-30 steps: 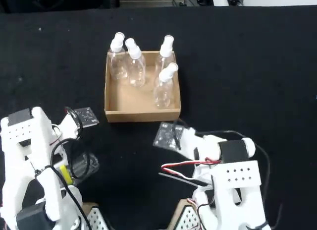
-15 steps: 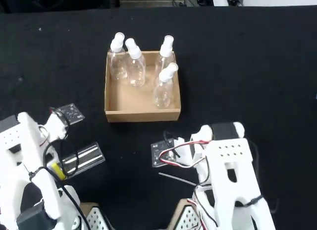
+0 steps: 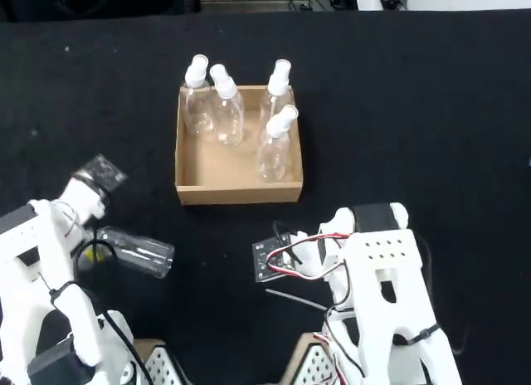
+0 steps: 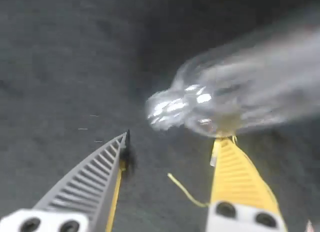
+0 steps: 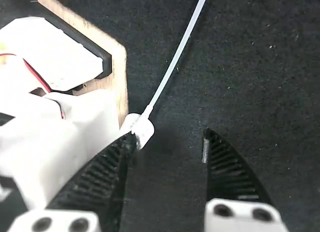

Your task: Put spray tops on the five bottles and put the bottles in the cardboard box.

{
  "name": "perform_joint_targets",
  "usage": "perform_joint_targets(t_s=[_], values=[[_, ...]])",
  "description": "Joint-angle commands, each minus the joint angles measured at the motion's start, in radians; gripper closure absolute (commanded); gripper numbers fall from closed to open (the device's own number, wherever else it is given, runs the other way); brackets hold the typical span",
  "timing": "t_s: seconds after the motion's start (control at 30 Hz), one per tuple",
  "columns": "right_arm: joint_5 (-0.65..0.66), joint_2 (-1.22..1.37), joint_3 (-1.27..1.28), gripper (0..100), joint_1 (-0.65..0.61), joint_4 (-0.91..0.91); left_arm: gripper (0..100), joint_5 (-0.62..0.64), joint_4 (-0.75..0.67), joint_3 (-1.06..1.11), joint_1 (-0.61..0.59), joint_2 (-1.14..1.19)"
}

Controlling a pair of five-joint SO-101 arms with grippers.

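Observation:
The cardboard box (image 3: pixel 239 191) stands at mid-table and holds several clear bottles (image 3: pixel 274 148) upright, each with a white spray top. One more clear bottle (image 3: pixel 139 251), without a top, lies on its side on the black table beside the left arm. In the left wrist view this bottle (image 4: pixel 225 102) is blurred just past the tips of my open left gripper (image 4: pixel 172 142), close to the yellow finger. My right gripper (image 5: pixel 167 142) is open and points down at the table. A white spray top (image 5: pixel 140 130) touches one fingertip, and its thin tube (image 3: pixel 294 300) trails away.
Both arm bases with wooden plates (image 3: pixel 311 364) sit at the near table edge. A plate corner (image 5: pixel 117 67) lies close to the right gripper. Black table stretches around the box on all sides.
The left arm swung away to the left and the bottle by its gripper turned and shifted farther from the near edge. The right arm pulled back from the box and tipped down over the spray top.

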Motion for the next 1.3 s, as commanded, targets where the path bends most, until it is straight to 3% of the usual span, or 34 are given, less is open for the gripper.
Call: perform_joint_targets(t_s=[0.0, 0.23, 0.5, 0.63, 0.9, 1.13, 1.27], values=[[0.008, 0.010, -0.002, 80.7, -0.018, -0.006, 75, 0.157, -0.153, -0.004, -0.002, -0.020], [0.006, 0.010, -0.002, 80.7, -0.018, -0.008, 75, 0.548, -0.135, -0.073, 0.013, -0.032], [0.006, 0.015, -0.001, 80.7, -0.014, -0.051, 75, 0.862, 0.365, -0.374, 0.030, -0.018], [0.006, 0.012, -0.001, 80.7, -0.017, -0.051, 75, 1.000, 0.468, -0.389, 0.133, -0.018], [0.006, 0.012, -0.001, 80.7, -0.012, -0.051, 75, 1.266, 0.413, -0.245, 0.237, -0.020], [0.006, 0.010, -0.001, 80.7, -0.012, -0.051, 74, 1.278, 0.218, -0.059, 0.208, -0.020], [0.006, 0.010, -0.001, 80.7, -0.017, -0.051, 68, 1.283, 0.137, 0.022, 0.209, -0.020]])
